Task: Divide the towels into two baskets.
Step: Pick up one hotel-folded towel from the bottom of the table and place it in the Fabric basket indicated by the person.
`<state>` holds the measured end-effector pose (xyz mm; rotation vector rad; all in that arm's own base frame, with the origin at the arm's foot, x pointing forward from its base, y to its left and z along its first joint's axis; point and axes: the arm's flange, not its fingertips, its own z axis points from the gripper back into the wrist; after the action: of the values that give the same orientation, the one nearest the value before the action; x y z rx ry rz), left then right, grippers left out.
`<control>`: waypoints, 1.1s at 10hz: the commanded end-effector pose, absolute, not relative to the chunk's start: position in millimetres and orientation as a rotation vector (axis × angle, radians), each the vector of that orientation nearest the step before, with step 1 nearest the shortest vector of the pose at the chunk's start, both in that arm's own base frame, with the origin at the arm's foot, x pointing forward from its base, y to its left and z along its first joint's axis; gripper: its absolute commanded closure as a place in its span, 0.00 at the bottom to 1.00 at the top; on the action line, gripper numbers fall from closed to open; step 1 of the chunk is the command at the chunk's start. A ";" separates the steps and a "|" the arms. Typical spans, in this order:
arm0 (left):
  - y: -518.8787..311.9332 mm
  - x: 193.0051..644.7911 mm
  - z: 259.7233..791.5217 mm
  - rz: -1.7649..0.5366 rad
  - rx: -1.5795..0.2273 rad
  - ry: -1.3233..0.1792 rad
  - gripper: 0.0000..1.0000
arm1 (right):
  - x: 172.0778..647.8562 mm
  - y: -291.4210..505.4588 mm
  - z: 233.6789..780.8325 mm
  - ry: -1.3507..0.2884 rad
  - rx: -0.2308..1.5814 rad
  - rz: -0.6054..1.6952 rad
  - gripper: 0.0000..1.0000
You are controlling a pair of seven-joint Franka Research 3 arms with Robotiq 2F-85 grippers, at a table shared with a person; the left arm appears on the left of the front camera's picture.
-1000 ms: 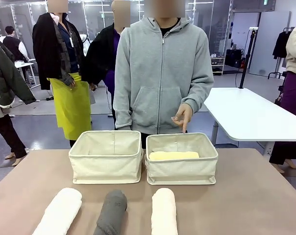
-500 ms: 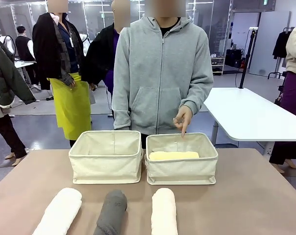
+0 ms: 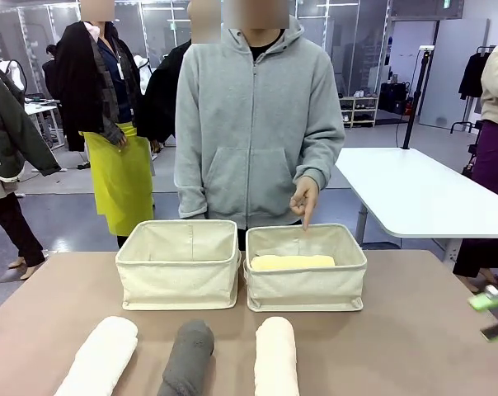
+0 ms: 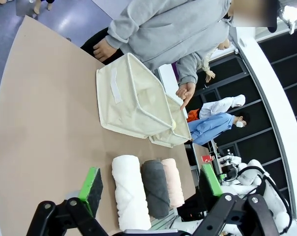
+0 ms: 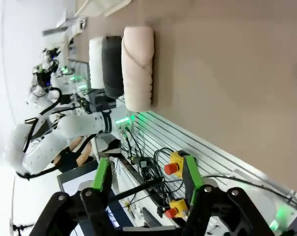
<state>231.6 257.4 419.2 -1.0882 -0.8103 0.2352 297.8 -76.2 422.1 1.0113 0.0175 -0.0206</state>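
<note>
Left gripper (image 4: 151, 182), right gripper (image 5: 146, 178): both jaws spread wide, gripping nothing. White rolled terry towel (image 3: 101, 356), dark grey towel (image 3: 187, 355) and cream towel (image 3: 276, 356) lie along bench (image 3: 414, 330) near edge. Pale yellow towel (image 3: 292, 262) lies inside right cream canvas basket (image 3: 307, 290).

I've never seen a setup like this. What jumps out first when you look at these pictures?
A person in a grey hoodie stands at the far side, one hand pointing down into the right basket, where a pale yellow towel lies; the left basket beside it looks empty. Along the near edge lie three rolls in a row: a white towel, a dark grey towel and a cream towel.
</note>
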 end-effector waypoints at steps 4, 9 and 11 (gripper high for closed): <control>258.4 231.2 420.9 0.229 -1.097 -0.816 0.00 | 287.5 88.1 441.6 0.034 0.688 -0.065 0.27; 258.4 231.2 420.9 0.229 -1.097 -0.816 0.00 | 303.8 210.3 408.7 -0.065 0.485 -0.083 0.27; 258.4 231.2 420.9 0.229 -1.097 -0.816 0.00 | 304.7 239.1 391.8 -0.065 0.419 -0.060 0.27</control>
<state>232.0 257.1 419.1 -1.0886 -0.8089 0.2342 307.9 235.4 405.9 0.4464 -0.0569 -0.0211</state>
